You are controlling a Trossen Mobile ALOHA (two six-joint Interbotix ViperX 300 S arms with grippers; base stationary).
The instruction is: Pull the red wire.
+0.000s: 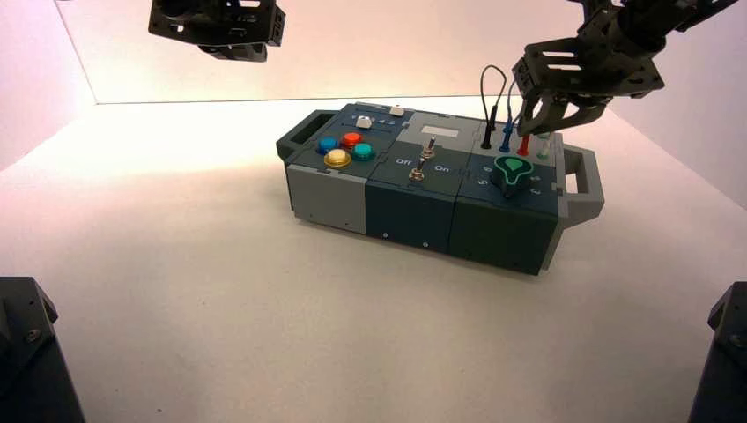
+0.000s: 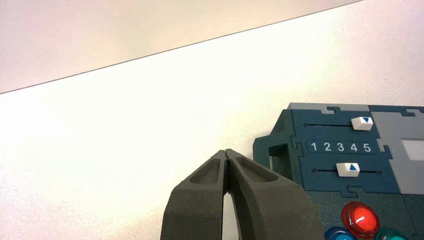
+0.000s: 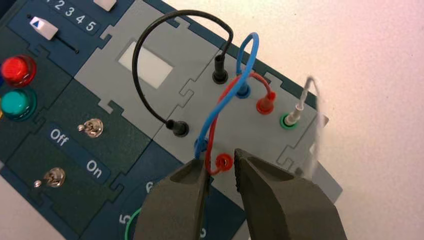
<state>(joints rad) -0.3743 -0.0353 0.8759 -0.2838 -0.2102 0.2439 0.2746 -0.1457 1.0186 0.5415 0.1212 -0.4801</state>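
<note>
Plain white worktop, matte, bare around the box; pale walls close it in behind and at both sides, meeting the surface along a straight seam. The box sits toward the far right of the worktop, turned at a slight angle, grey and dark teal panels, a handle at each end. Right gripper is low over the wire section at the box's right end, jaws parted a little, one on each side of the near red plug, not closed on it. The red wire loops from that plug up to a second red plug seated between the blue socket and the green one; both ends still in their sockets. A blue wire crosses over it; a black wire arcs alongside. Left gripper hangs high off the box's left end, beyond the two white sliders, jaws pressed together, holding nothing.
</note>
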